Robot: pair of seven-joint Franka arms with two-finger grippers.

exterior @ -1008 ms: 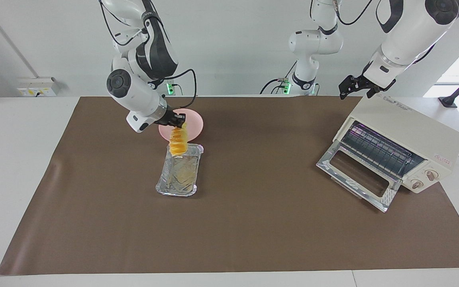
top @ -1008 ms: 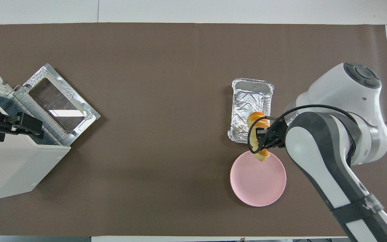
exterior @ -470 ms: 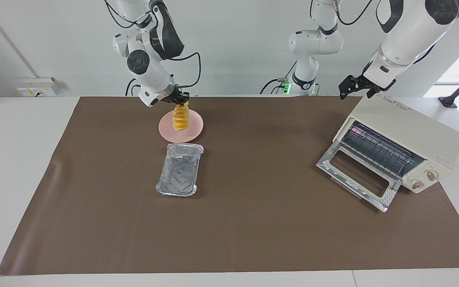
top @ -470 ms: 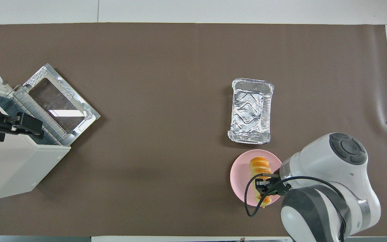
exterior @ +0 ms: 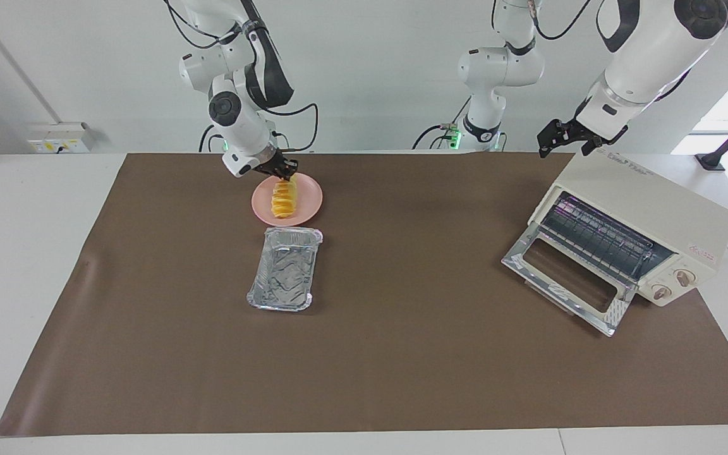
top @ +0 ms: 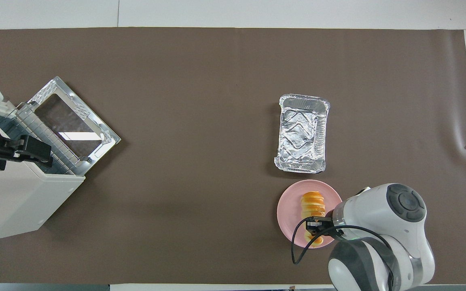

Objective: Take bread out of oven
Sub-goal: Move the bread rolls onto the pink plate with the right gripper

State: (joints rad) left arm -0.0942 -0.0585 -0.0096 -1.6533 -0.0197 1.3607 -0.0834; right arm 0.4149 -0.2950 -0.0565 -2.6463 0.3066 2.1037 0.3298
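The bread (exterior: 283, 200) is seen on the pink plate (exterior: 310, 201), upper left of centre of the facing view, its upper end pinched by the right end effector (exterior: 284, 170). It is judged light, soft and crushable; a gentle mid-length hold is advised. The left end effector (exterior: 563, 136) waits above the oven (exterior: 655, 221), fully open.

Bread (top: 313, 204) lies lengthwise on pink plate (top: 289, 210), near the robots' edge of the table toward the right arm's end. Right gripper (top: 315, 228) is at the loaf's robot-side end, fingers closed on it. Foil tray (top: 302, 133) sits just beside the plate, farther from the robots. Oven (top: 18, 198) stands at the left arm's end, door (top: 73, 123) dropped open, rack visible. Left gripper (top: 34, 150) hangs over the oven's top front edge.
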